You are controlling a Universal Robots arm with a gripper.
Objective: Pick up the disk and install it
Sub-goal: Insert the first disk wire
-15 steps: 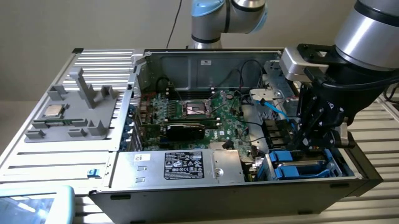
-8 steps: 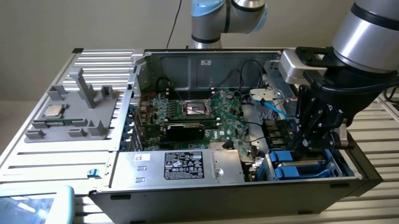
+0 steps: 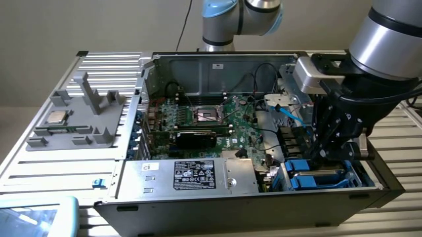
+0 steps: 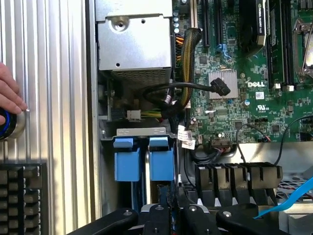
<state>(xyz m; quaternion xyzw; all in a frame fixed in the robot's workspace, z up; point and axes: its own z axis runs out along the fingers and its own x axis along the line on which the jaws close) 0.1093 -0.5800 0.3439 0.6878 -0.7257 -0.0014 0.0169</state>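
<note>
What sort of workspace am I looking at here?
Likely a computer assembly test bench: an open desktop PC case with exposed motherboard, a grey parts fixture on a slatted metal table, and blue drive carriers.

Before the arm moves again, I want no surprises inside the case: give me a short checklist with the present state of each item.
1. Pincer down at the drive bay: ok.
2. Pincer shut: ok.
3. Disk held: cannot tell; blue carriers stand in the bay below the pincer, and the grip itself is hidden.
4. Loose black cable apart from the bay: ok, it arcs over the board beside it.
5. A person's hand outside the case: ok, it rests on a round knob on the table.
6. Disk fully seated: cannot tell.
</note>
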